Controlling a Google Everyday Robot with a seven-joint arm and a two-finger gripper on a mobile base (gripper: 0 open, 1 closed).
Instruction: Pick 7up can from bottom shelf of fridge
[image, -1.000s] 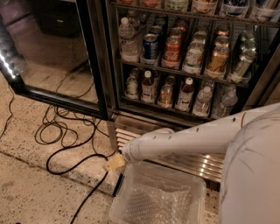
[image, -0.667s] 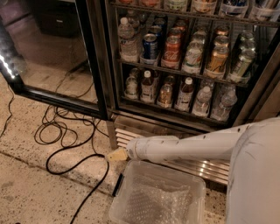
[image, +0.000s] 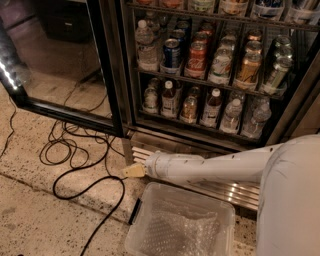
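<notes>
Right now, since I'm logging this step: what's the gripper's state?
Gripper: cannot be told; it is low beside the base grille of the fridge, below the bottom shelf.

Pale-yellow claw (image: 126, 173) before the black-framed fridge's (image: 112, 75) ribbed silver grille (image: 231, 191).

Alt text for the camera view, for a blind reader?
The robot's white arm stretches along the foot of the open fridge, gripper low by the steel base grille, near a clear plastic bin. The 7up can stands at the picture-right end of the middle shelf, beside other cans. Black cables loop on the floor.
</notes>
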